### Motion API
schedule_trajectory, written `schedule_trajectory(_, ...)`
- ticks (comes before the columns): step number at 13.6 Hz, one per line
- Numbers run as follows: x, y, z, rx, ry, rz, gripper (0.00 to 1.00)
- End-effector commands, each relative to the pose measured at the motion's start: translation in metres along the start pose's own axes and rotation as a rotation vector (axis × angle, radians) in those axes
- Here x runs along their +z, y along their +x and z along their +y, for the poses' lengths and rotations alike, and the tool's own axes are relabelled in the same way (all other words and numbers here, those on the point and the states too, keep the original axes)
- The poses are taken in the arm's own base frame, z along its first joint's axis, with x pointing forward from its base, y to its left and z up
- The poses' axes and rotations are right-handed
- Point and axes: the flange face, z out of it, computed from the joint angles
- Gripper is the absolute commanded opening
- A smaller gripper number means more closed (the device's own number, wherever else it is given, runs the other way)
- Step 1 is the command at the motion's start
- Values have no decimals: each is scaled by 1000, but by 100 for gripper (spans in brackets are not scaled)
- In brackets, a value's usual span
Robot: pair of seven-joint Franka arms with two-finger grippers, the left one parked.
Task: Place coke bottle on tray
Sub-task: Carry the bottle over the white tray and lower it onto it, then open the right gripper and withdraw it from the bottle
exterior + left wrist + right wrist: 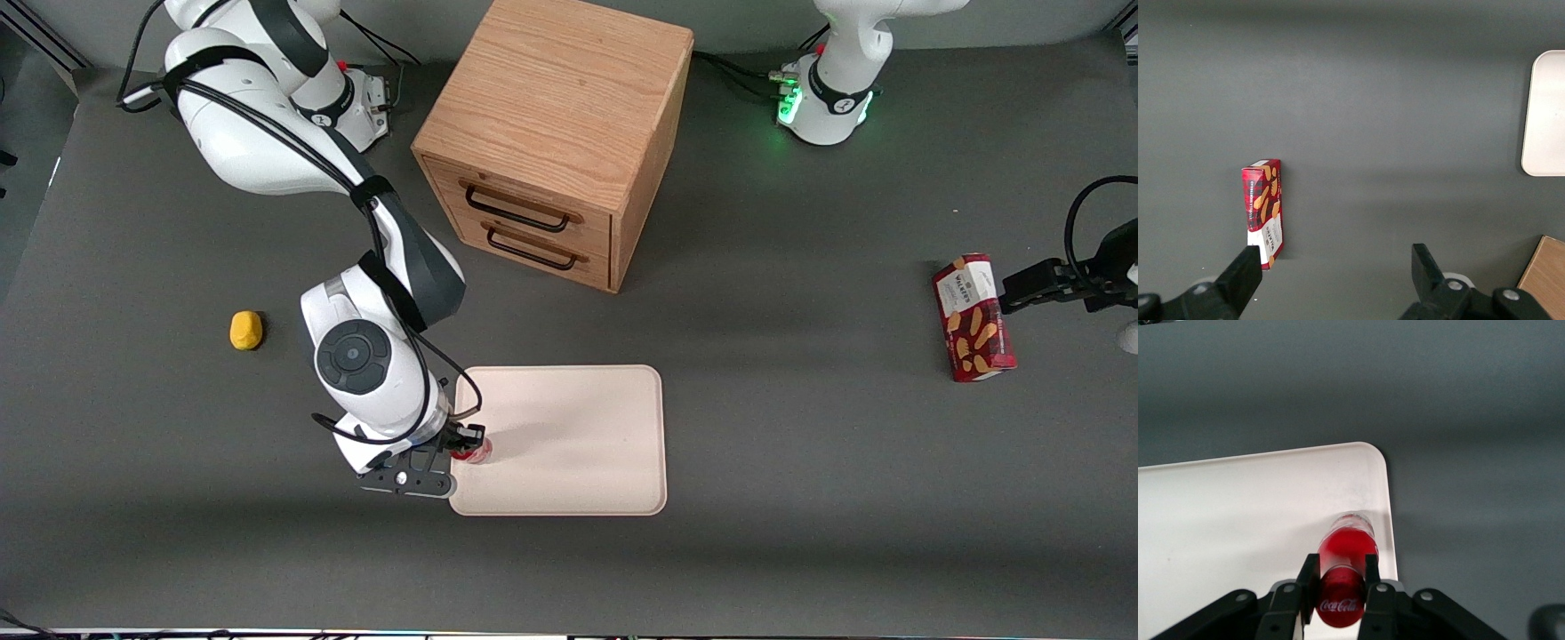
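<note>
The small red coke bottle [1346,553] with white script on its label sits between my gripper's [1340,568] two black fingers, which press on its sides. In the front view the gripper [464,442] holds the bottle [474,453] over the cream-beige tray [578,444], just inside the tray's edge toward the working arm's end of the table. In the right wrist view the bottle's lower end is at the tray's [1238,513] surface near a rounded corner; I cannot tell whether it touches.
A wooden drawer cabinet [556,133] with two drawers stands farther from the front camera than the tray. A yellow lump [245,330] lies toward the working arm's end. A red biscuit box [973,317] lies toward the parked arm's end.
</note>
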Motion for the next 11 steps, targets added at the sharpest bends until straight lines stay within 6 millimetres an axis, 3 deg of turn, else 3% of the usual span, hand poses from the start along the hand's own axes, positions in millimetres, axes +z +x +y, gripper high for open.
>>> schedule_trajectory(1, 2, 2, -5, 4, -10, 24, 0)
schedule_trajectory(3, 4, 1, -5, 2, -8, 23, 0)
schedule_trajectory(4, 4, 2, -5, 4, -9, 23, 9)
schedule_trajectory(5, 3, 2, -5, 6, -8, 24, 67)
schedule_trajectory(6, -3, 2, -5, 9, -4, 31, 100)
schedule_trajectory(9, -33, 3, 1, 16, -1, 35, 100)
schedule_trajectory(11, -63, -4, 13, 23, -47, -13, 100)
